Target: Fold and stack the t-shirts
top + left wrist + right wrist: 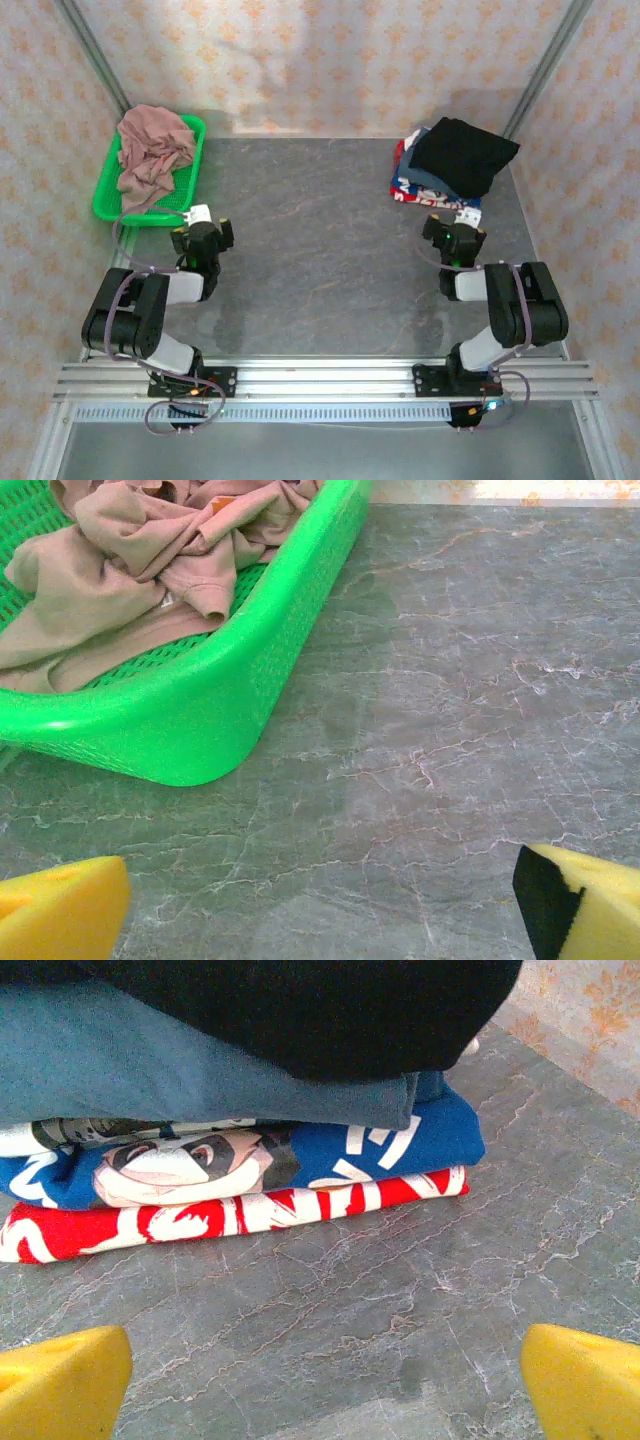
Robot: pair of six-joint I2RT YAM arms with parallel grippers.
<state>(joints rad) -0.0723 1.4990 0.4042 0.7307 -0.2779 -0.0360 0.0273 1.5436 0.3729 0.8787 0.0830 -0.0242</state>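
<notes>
Lying just beyond right hand (325,1385), stacked t-shirts (250,1090)

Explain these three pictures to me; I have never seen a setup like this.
This is a robot: two arms bolted at the near edge of a grey table. The overhead picture looks down from behind them, with the left arm on the left and the right arm on the right. The other two pictures come from small cameras on each wrist; the yellow pads at their bottom corners are each arm's own jaws, standing wide open and holding nothing. On the table, far left, a green basket holds a crumpled pink t-shirt. Far right lies a stack of t-shirts, a black one on top, with blue and red printed ones below.
</notes>
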